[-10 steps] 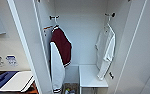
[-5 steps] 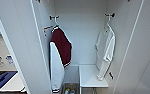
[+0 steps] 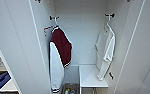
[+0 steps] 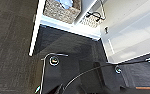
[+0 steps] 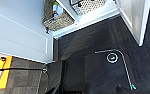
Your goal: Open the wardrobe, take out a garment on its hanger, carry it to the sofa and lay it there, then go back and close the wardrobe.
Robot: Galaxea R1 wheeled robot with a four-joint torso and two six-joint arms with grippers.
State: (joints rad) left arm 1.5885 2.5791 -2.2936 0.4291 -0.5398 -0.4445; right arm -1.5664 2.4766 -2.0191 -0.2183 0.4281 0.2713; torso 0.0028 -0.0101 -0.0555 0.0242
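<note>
Wardrobe (image 3: 23, 50) open; garment (image 3: 104, 53) on hanger (image 3: 108, 25); no legible writing.

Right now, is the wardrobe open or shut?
Open: both wardrobe doors stand swung out, and the white shirt and a maroon top hang inside.

A bedroom or dressing corner of a home is showing here: an open white wardrobe (image 3: 81, 37) is holding a maroon top (image 3: 62, 48) and a white garment (image 3: 105, 53) on hangers, wicker baskets (image 5: 57, 20) are sitting at its base, and dark carpet tiles (image 4: 13, 45) are covering the floor.
</note>
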